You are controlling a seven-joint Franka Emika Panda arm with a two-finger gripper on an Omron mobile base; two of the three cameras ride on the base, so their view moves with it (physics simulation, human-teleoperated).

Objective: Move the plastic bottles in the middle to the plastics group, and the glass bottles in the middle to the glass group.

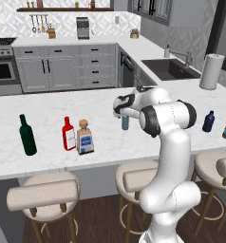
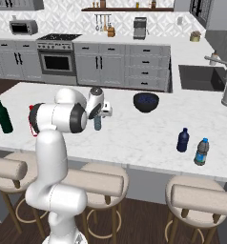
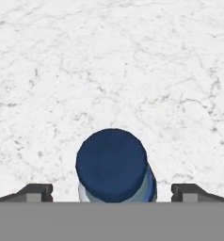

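Slim pale blue-grey water bottle (image 3: 115,168), dark blue cap, stands upright.

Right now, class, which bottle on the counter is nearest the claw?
The slim pale bottle with the navy cap: it stands directly under the open claw, between its fingertips. Every other bottle stands well off to either side.

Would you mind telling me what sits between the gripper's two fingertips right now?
In the hand view, the slim pale blue-grey bottle with its dark blue cap stands upright between the open gripper fingertips, with clear gaps on both sides.
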